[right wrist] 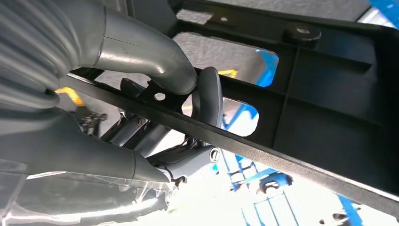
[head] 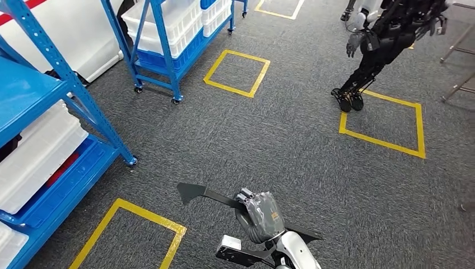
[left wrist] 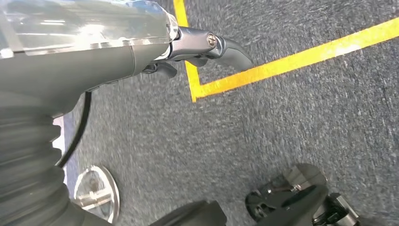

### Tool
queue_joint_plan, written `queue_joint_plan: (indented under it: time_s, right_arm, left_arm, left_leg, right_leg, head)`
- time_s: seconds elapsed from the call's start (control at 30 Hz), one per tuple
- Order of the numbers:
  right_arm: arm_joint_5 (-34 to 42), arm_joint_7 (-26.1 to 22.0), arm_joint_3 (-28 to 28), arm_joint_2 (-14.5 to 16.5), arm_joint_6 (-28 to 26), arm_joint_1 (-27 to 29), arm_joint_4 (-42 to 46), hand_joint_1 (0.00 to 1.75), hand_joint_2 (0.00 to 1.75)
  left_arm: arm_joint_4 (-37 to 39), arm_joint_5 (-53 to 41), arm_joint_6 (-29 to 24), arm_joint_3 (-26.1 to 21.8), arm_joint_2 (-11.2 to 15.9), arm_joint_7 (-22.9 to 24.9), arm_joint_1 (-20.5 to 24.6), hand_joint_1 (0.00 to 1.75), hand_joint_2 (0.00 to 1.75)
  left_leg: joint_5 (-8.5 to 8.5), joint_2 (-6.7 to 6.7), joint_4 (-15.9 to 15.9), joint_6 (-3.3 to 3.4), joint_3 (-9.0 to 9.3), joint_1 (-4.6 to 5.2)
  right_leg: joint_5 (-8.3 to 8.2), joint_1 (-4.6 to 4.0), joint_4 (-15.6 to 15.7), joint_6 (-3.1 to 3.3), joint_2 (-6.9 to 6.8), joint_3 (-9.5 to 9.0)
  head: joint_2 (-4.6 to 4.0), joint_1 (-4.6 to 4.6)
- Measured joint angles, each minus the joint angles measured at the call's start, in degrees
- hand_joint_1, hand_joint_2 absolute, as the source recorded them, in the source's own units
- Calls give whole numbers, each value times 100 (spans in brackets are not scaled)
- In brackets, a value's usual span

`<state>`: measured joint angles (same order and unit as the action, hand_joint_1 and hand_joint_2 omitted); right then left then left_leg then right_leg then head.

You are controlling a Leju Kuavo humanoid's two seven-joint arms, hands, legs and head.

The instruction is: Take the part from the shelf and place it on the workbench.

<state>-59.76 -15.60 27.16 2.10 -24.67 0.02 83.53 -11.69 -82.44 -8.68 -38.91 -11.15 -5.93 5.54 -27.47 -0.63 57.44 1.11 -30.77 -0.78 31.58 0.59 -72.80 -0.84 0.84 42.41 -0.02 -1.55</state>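
Observation:
The part is a flat black plastic piece with cut-outs, long and angular. My right hand grips it near its middle and carries it above the grey carpet, low in the head view. Up close, the part shows ribs and openings, and the right hand has its thumb and a dark finger clamped on one thin bar. My left hand hangs over the carpet holding nothing, its fingers stretched out loosely.
A blue shelf with white bins stands at the left. A blue wheeled rack stands further back. Another humanoid robot stands at the upper right. Yellow taped squares mark the carpet; a tape corner lies below my left hand.

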Motion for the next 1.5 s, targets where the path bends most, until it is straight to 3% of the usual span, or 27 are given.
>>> queue_joint_plan:
  time_s: [0.03, 0.07, 0.1, 0.17, 0.23, 0.3, 0.37, 0.43, 0.5, 0.53, 0.57, 0.63, 0.7, 0.77, 0.83, 0.9, 0.97, 1.03, 1.07, 1.1, 1.17, 1.23, 1.27, 1.33, 1.4, 1.47, 1.5]
  right_arm:
    - [0, 1, -1, -2, 1, 10, 0, 175, 175]
    - [0, 1, -1, -5, 3, 17, 0, 175, 175]
    - [1, 2, -2, -7, 9, 21, 0, 175, 175]
    - [29, 0, -4, -8, 33, 14, 2, 175, 175]
    - [101, -19, -7, -8, 59, 0, 5, 175, 175]
    - [181, -50, -23, -11, 67, -6, 7, 175, 175]
    - [231, -74, -46, -11, 66, -2, 7, 175, 175]
    - [251, -89, -59, -8, 65, -5, 7, 175, 175]
    - [263, -95, -69, -8, 61, -5, -3, 175, 175]
    - [268, -97, -73, -8, 58, 0, -10, 175, 175]
    - [273, -97, -76, -9, 55, 3, -16, 175, 175]
    - [277, -96, -81, -9, 45, 5, -21, 175, 175]
    - [277, -93, -85, -9, 29, 5, -21, 175, 175]
    - [274, -88, -91, -9, 8, 14, -19, 175, 175]
    - [268, -79, -111, -13, -21, 48, -15, 175, 175]
    - [258, -70, -145, -19, -51, 82, -7, 175, 175]
    - [251, -67, -182, -21, -68, 96, 0, 175, 175]
    - [248, -63, -217, -25, -73, 112, 1, 175, 175]
    - [246, -60, -233, -29, -74, 121, 1, 175, 175]
    - [245, -57, -245, -33, -76, 126, 1, 175, 175]
    - [240, -53, -266, -36, -79, 123, 1, 175, 175]
    - [236, -53, -279, -36, -85, 110, 4, 175, 175]
    - [236, -52, -283, -36, -90, 105, 7, 175, 175]
    - [236, -52, -292, -37, -98, 100, 12, 175, 175]
    - [236, -53, -304, -37, -101, 85, 13, 175, 175]
    - [235, -55, -308, -30, -104, 56, 14, 175, 175]
    - [234, -55, -310, -26, -104, 45, 13, 175, 175]
  left_arm:
    - [0, 1, 7, 0, 4, 7, 1, 0, 175]
    - [0, 1, 13, 0, 7, 16, 3, 0, 175]
    - [0, 1, 15, 0, 7, 30, 5, 0, 175]
    - [1, -2, 16, 2, 7, 62, 8, 0, 175]
    - [1, -11, 24, 8, 7, 96, 11, 0, 175]
    - [0, -19, 38, 20, 7, 115, 18, 0, 175]
    - [0, -22, 50, 29, 7, 124, 30, 0, 175]
    - [0, -23, 57, 30, 7, 130, 35, 0, 175]
    - [0, -18, 68, 28, 7, 134, 48, 0, 175]
    - [0, -16, 73, 28, 7, 139, 58, 0, 175]
    - [0, -23, 76, 30, 7, 145, 69, 0, 175]
    - [0, -39, 78, 31, 8, 153, 73, 0, 175]
    - [1, -51, 78, 31, 9, 157, 66, 0, 175]
    - [2, -56, 84, 33, 9, 156, 68, 0, 175]
    - [1, -55, 96, 34, 9, 139, 85, 0, 175]
    - [0, -33, 122, 33, 8, 110, 94, 0, 175]
    - [0, 15, 167, 30, 9, 83, 80, 0, 175]
    - [0, 55, 212, 27, 10, 68, 60, 0, 175]
    - [0, 65, 233, 27, 11, 74, 56, 0, 175]
    - [0, 64, 255, 26, 11, 86, 57, 0, 175]
    - [0, 48, 293, 26, 11, 132, 67, 0, 175]
    - [0, 17, 325, 26, 13, 178, 79, 0, 175]
    - [0, 6, 343, 26, 14, 199, 86, 0, 175]
    - [1, -2, 384, 26, 14, 242, 104, 0, 175]
    - [1, 0, 413, 26, 14, 272, 123, 0, 175]
    - [0, 12, 437, 25, 16, 278, 126, 0, 175]
    - [0, 25, 451, 24, 17, 275, 128, 0, 175]
  left_leg:
    - [-5, -67, 1, 1, 1, 9]
    - [-11, -129, 3, -3, 6, 14]
    - [-20, -184, 3, -11, 15, 16]
    - [-48, -274, 7, -46, 42, 31]
    - [-75, -349, 10, -98, 61, 53]
    - [-90, -436, -3, -152, 83, 63]
    - [-183, -373, 85, -204, 71, 46]
    - [-490, -147, 589, -237, -147, 23]
    - [-833, -16, 1371, -257, -518, 19]
    - [-880, -2, 1613, -265, -641, 17]
    - [-811, 4, 1645, -267, -667, 16]
    - [-400, 68, 1066, -256, -419, 6]
    - [-118, 269, 357, -227, -106, -7]
    - [-91, 382, 108, -188, -5, 1]
    - [-53, 306, 65, -124, 3, 3]
    - [-10, 201, 14, -39, 14, -7]
    - [4, 80, -7, 12, 11, 8]
    - [-3, -50, -4, 24, 2, 26]
    - [-8, -114, -3, 23, 1, 30]
    - [-16, -171, -1, 17, 6, 31]
    - [-43, -271, 0, -14, 33, 35]
    - [-79, -352, 9, -67, 58, 58]
    - [-93, -388, 10, -95, 66, 68]
    - [-118, -453, 5, -155, 84, 66]
    - [-253, -308, 171, -215, 37, 42]
    - [-588, -72, 783, -249, -232, 23]
    - [-764, -18, 1194, -258, -432, 21]
  right_leg:
    - [28, 11, -191, -8, -27, 90]
    - [-48, 17, -164, -10, -46, 68]
    - [-210, 18, 91, -1, -74, -72]
    - [-519, -23, 897, 52, -275, -513]
    - [-603, -85, 1349, 122, -424, -745]
    - [-594, -106, 1394, 178, -352, -740]
    - [-623, -75, 1447, 239, -246, -762]
    - [-649, -44, 1489, 294, -146, -785]
    - [-653, -46, 1487, 317, -42, -781]
    - [-652, -48, 1480, 319, 21, -780]
    - [-651, -48, 1469, 317, 88, -781]
    - [-642, -42, 1435, 302, 235, -782]
    - [-631, -44, 1387, 256, 365, -759]
    - [-647, -42, 1364, 183, 460, -714]
    - [-665, -28, 1362, 112, 507, -682]
    - [-528, -32, 1169, 67, 335, -585]
    - [-183, -29, 540, 35, 79, -285]
    - [69, -5, -133, 6, -13, 37]
    - [50, 6, -223, -2, -31, 76]
    - [-69, 13, -81, -5, -53, -4]
    - [-406, 6, 700, 16, -216, -432]
    - [-557, -42, 1294, 74, -373, -744]
    - [-542, -70, 1379, 103, -393, -779]
    - [-553, -82, 1404, 163, -284, -774]
    - [-575, -55, 1450, 232, -184, -800]
    - [-586, -37, 1474, 285, -92, -820]
    - [-586, -40, 1471, 298, -42, -820]
  head:
    - [0, -1]
    - [0, -1]
    - [0, -1]
    - [0, 0]
    - [0, 0]
    - [0, -1]
    - [0, -1]
    - [0, -1]
    - [0, -1]
    - [0, -1]
    - [0, -1]
    - [0, -1]
    - [0, -1]
    - [0, 0]
    - [0, 0]
    - [0, 0]
    - [0, 0]
    - [0, -1]
    - [0, -1]
    - [0, -1]
    - [0, -1]
    - [0, -1]
    - [0, -1]
    - [0, -1]
    - [0, -1]
    - [0, -1]
    - [0, -1]
